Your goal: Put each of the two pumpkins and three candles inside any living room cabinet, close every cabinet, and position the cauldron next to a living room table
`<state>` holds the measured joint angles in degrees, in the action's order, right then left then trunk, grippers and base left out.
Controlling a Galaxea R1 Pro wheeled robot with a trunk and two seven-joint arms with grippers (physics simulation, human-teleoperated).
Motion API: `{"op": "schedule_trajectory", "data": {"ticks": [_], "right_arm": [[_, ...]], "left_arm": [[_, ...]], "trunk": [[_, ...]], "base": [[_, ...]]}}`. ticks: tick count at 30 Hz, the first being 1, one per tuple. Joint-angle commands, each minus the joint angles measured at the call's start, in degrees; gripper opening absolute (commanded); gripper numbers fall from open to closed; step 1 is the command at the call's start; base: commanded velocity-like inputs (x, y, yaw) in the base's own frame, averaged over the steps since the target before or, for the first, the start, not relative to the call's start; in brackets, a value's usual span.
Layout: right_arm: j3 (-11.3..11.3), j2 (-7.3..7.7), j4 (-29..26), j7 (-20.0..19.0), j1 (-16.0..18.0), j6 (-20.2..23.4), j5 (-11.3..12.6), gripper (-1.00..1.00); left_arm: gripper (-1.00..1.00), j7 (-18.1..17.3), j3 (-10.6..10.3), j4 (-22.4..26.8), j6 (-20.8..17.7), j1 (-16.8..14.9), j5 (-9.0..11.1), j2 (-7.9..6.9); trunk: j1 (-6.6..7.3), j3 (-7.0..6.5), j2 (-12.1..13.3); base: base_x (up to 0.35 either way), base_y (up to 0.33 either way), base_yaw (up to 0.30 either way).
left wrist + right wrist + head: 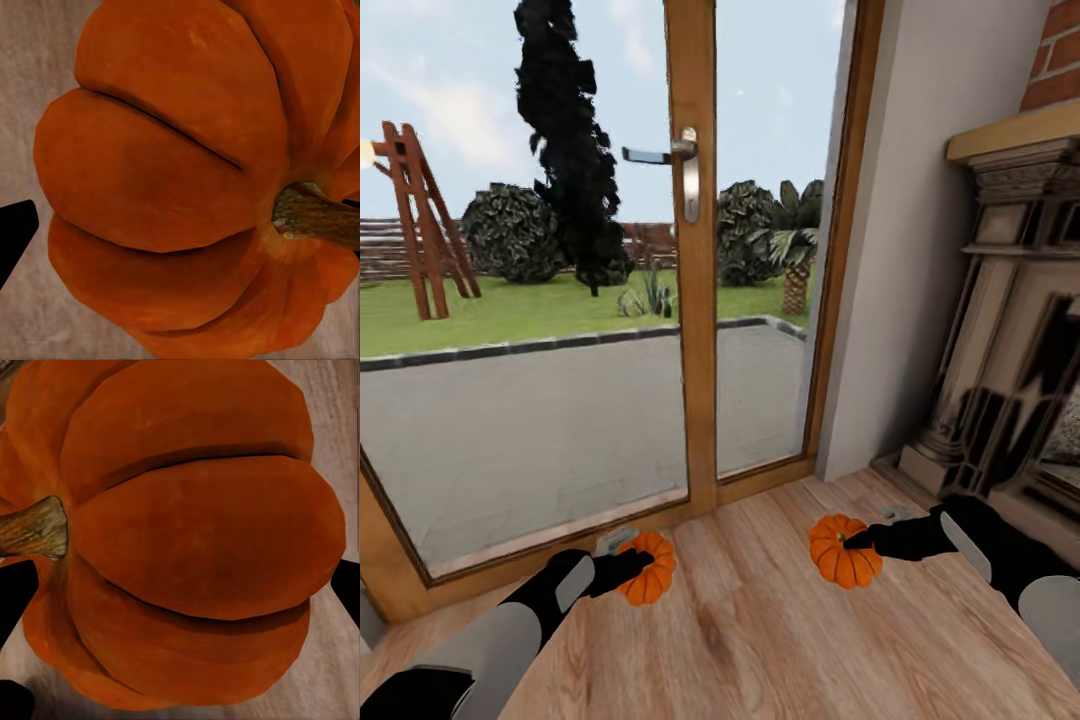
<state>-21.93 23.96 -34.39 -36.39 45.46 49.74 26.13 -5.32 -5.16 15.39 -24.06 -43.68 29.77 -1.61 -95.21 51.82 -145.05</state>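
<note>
Standing by the glass door [690, 250], I see both arms reaching low over the wooden floor [760, 640] — the left gripper [632, 568] has its jaws clamped on one pumpkin [648, 568], the right gripper [860, 541] clamped on the other pumpkin [844, 552]. Each pumpkin is held in a gripper, well apart from its twin, ribs and brown stem [315, 216] plain up close. A stone fireplace [1010, 330] stands at the right.
</note>
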Motion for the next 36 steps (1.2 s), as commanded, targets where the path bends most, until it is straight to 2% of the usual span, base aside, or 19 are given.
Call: {"op": "schedule_trajectory", "data": {"ticks": [1,9,14,18,21,25,28,34,36], "right_arm": [[-0.22,-0.15,0.1,-0.08,0.07,-0.04,-0.2,-1.0],[-0.4,-0.75,1.5,-0.08,0.07,-0.16,-0.26,-1.0],[-0.48,-4.75,5.04,-0.05,0.07,-0.28,-0.29,-1.0],[-0.52,-5.03,5.63,0.01,0.07,-0.33,-0.35,-1.0],[-0.39,-5.2,8.01,0.27,0.07,-0.34,-0.36,-1.0],[-0.26,-5.23,8.81,7.33,0.07,-1.79,-0.23,-1.0],[-0.23,-5.24,8.88,9.27,0.07,-3.61,-0.21,-1.0],[-0.24,-5.24,8.71,9.66,0.07,-4.08,-0.2,-1.0],[-0.37,-6.07,8.66,9.8,0.07,-4.11,-0.21,-1.0]], "left_arm": [[-1.0,0.04,-0.52,0.06,-0.2,0.0,0.37,-0.1],[-1.0,0.04,-0.53,-0.05,-0.2,0.0,0.38,-0.18],[-1.0,0.16,-0.5,-0.14,-0.13,0.0,0.32,-0.32],[-1.0,0.26,-0.47,-0.18,-0.09,0.0,0.35,-0.47],[-1.0,0.31,-0.46,-0.86,0.0,0.0,0.37,-0.5],[-1.0,0.31,-0.46,-1.8,1.49,0.0,0.38,-0.5],[-1.0,0.31,-0.46,-1.91,1.89,0.0,0.38,-0.5],[-1.0,0.31,-0.46,-1.94,1.99,0.0,0.38,-0.5],[-1.0,0.27,-0.51,-1.98,2.0,0.0,0.38,-0.46]], "trunk": [[0.03,-0.21,-0.01],[0.24,-2.22,0.1],[0.37,-3.44,0.17],[0.47,-4.18,0.22],[0.55,-4.6,0.26],[0.65,-5.13,0.31],[0.73,-5.52,0.35],[0.89,-6.31,0.43],[0.94,-6.58,0.46]], "base": [[0.0,0.0,-0.269],[0.0,0.0,-0.28],[0.0,0.0,-0.286],[0.0,0.0,-0.253],[0.0,0.0,-0.145],[0.0,0.0,-0.099],[0.0,0.0,-0.094],[0.0,0.0,-0.093],[0.0,0.0,-0.136]]}}
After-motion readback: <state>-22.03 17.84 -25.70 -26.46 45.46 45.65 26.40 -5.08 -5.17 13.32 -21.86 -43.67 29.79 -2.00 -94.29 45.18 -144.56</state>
